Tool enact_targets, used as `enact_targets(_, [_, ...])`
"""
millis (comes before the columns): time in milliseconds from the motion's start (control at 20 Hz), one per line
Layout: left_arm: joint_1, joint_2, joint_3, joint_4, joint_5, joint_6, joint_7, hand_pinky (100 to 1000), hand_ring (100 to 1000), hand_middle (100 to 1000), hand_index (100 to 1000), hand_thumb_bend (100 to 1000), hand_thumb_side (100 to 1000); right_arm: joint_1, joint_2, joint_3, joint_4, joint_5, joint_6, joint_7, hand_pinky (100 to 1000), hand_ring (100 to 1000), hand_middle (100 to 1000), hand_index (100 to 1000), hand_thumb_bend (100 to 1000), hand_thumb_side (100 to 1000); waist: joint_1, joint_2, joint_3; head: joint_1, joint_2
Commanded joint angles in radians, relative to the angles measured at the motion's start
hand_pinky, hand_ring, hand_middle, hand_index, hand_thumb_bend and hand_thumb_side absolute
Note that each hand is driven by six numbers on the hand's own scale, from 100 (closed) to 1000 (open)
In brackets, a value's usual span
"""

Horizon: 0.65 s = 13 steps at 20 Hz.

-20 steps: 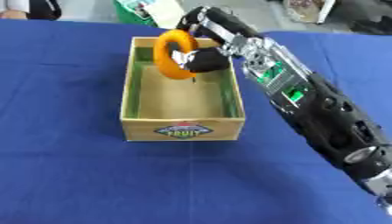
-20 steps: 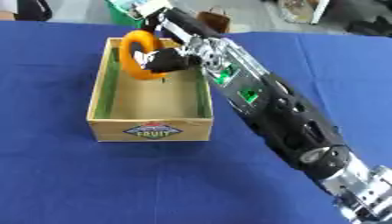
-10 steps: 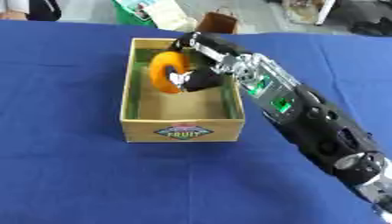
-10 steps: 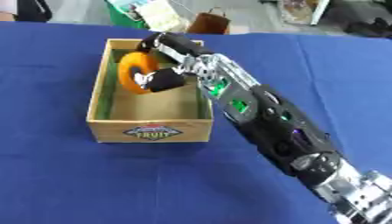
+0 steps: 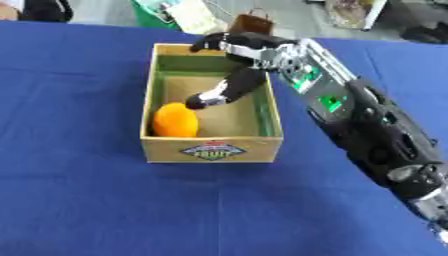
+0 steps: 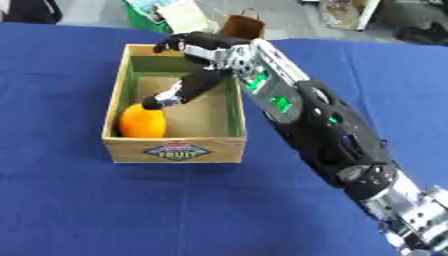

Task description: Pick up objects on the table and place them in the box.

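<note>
Now right robot hand [image 5: 234, 65] spread above box [image 5: 211, 149], orange object [image 5: 175, 120] inside

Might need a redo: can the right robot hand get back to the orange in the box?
Probably yes. The right robot hand hangs open inside the box, just above the orange, with nothing between them.

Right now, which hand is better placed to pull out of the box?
Right. The right hand is over the box, open, beside the orange object lying in it. No left hand shows.
</note>
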<state>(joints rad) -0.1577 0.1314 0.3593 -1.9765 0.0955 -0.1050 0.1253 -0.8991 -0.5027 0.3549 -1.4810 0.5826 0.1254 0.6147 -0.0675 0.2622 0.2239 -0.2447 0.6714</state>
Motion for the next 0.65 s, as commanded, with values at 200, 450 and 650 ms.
enact_targets(200, [-0.004, 0.012, -0.001, -0.019, -0.004, 0.003, 0.002, 525, 429, 459, 583, 100, 792, -0.026, -0.051, -0.074, -0.090, -0.041, 0.036, -0.046, 972, 1000, 955, 979, 811, 805, 0.005, -0.022, -0.002, 0.006, -0.005])
enact_targets(450, [-0.005, 0.012, 0.001, -0.022, -0.005, 0.005, 0.006, 524, 429, 459, 583, 100, 792, -0.002, -0.095, -0.145, -0.235, -0.127, 0.125, -0.178, 924, 1000, 891, 939, 415, 997, 0.005, -0.022, -0.009, 0.014, -0.007])
enact_targets(650, [-0.008, 0.014, 0.006, -0.023, -0.007, 0.004, 0.012, 523, 429, 460, 583, 100, 792, 0.055, -0.147, -0.226, -0.397, -0.277, 0.239, -0.368, 894, 1000, 857, 912, 100, 1000, 0.006, -0.023, -0.018, 0.028, -0.009])
